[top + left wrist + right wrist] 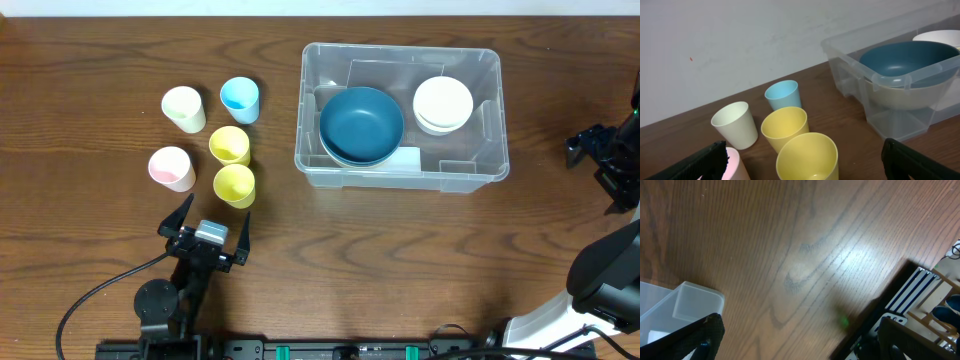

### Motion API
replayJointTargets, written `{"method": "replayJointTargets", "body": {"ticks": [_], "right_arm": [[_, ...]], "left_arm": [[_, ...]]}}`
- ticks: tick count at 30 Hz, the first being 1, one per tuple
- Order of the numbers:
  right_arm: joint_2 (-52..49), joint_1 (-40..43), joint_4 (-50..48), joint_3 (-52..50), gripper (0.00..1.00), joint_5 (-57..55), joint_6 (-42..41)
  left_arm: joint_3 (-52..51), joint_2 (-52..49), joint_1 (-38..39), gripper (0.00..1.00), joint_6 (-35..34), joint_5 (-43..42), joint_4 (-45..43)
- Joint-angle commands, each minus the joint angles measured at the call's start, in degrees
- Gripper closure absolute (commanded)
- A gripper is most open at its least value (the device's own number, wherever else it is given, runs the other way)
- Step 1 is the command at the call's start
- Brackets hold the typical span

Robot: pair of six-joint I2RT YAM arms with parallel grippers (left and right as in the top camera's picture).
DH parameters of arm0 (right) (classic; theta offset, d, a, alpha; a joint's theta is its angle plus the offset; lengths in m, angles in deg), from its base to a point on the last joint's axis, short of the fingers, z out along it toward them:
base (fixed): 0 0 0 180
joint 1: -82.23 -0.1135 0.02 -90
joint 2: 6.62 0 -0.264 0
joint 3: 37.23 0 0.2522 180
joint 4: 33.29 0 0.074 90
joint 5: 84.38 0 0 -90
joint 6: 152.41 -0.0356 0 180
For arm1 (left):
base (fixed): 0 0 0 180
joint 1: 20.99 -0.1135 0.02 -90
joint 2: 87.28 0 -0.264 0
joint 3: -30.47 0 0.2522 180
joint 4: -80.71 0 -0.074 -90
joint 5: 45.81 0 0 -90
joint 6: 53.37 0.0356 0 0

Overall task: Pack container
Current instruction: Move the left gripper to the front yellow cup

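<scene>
Container (400, 50) holds blue bowl (361, 124) and white bowls (443, 104); five cups (229, 145) left of it wait on worktop (100, 60); left end effector (216, 208) and right end effector (800, 336) both wide, empty

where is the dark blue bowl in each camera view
Overhead: the dark blue bowl is just right of centre, in the left half of the container.
Left wrist: the bowl is at upper right, inside the container.
Right wrist: not in view; only a container corner shows at lower left.
Shared landmark: the container.
</scene>
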Motion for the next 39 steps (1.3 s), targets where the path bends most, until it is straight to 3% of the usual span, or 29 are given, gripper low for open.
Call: {"method": "replayJointTargets", "body": {"ticks": [1, 9, 16, 19, 22, 25, 28, 31, 36, 39], "right_arm": [[0.3, 0.1, 0.0, -0.3, 0.01, -0.6, -1.1], [0.3, 0.1, 0.0, -0.3, 0.01, -0.6, -1.1], [0.3, 0.1, 0.0, -0.3, 0.01, -0.6, -1.1], [0.3, 0.1, 0.0, -0.3, 0.01, -0.6, -1.1], [0.3, 0.1, 0.0, -0.3, 0.01, -0.6, -1.1], [0.3, 0.1, 0.0, -0.3, 0.01, -0.6, -1.1], [0.3, 0.1, 0.0, -0.3, 0.01, -0.6, -1.1], [0.3, 0.1, 0.0, -0.3, 0.01, -0.6, -1.1], [0.3, 0.1, 0.0, -0.3, 0.01, -0.6, -1.1], [0.3, 0.1, 0.0, -0.3, 0.01, -0.6, -1.1]], "left_arm": [[-1.2, 0.3, -0.3, 0.02, 0.8, -3.8, 1.7], [-0.6, 0.3, -0.3, 0.02, -13.2, -22.6, 1.5], [11.6, -2.4, -0.3, 0.02, -16.3, -22.4, -0.6], [21.5, -10.7, -0.3, 0.02, -16.2, -21.8, 3.0], [33.9, -24.4, -0.3, 0.02, -15.0, -23.5, 14.7], [45.6, -38.7, -0.3, 0.02, -13.2, -35.7, 27.1], [51.2, -48.2, -0.3, 0.02, -13.4, -42.0, 29.9], [57.1, -55.4, -0.2, 0.02, -16.0, -33.2, 37.0], [70.9, -66.3, 3.1, 0.02, -19.2, 6.7, 63.8], [73.4, -69.7, 4.1, 0.02, -19.6, 12.2, 69.5]]}}
